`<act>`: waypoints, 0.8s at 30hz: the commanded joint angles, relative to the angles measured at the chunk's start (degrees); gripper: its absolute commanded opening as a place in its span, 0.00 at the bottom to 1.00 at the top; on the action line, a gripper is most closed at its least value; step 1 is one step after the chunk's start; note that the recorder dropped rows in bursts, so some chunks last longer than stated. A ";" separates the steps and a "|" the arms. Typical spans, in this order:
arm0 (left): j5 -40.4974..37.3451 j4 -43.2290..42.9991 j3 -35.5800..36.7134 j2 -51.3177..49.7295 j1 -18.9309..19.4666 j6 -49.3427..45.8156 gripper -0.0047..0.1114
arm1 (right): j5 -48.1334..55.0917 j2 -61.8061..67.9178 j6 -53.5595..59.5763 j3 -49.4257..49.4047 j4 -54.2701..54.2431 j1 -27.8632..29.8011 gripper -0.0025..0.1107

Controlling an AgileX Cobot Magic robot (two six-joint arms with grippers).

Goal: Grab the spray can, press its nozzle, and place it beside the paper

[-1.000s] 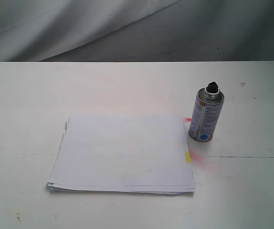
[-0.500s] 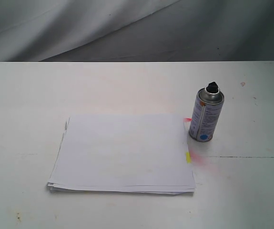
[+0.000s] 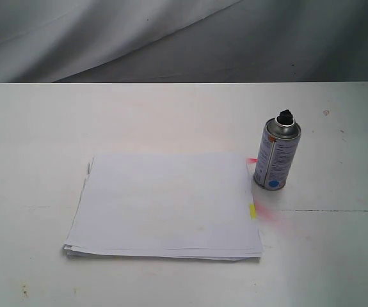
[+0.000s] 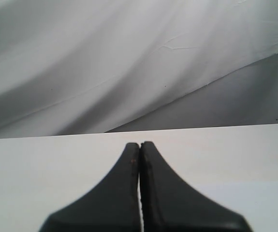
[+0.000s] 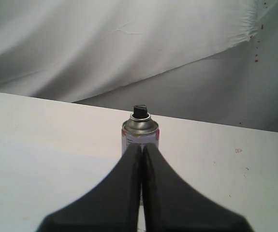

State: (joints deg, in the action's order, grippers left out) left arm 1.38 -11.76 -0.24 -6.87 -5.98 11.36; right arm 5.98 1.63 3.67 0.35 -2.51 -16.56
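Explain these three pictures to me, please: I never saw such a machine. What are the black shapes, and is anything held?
This is a robot with two arms; each ends in an end effector, a pair of black fingers. The wide picture comes from a camera off the arms and shows neither arm. On the white table lies a stack of paper, and near its right edge stands the spray can with a black nozzle. The other two pictures come from wrist cameras. The left end effector is shut and empty. The right end effector, also shut and empty, points toward the can.
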 commanded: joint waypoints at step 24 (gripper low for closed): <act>-0.24 0.55 0.24 0.23 -0.33 0.40 0.04 | -0.67 -0.01 0.43 -0.35 0.38 -0.08 0.02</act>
State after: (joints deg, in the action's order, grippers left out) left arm 1.38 -11.76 -0.24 -6.87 -5.98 11.36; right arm 5.87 1.63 3.76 0.21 -2.40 -16.56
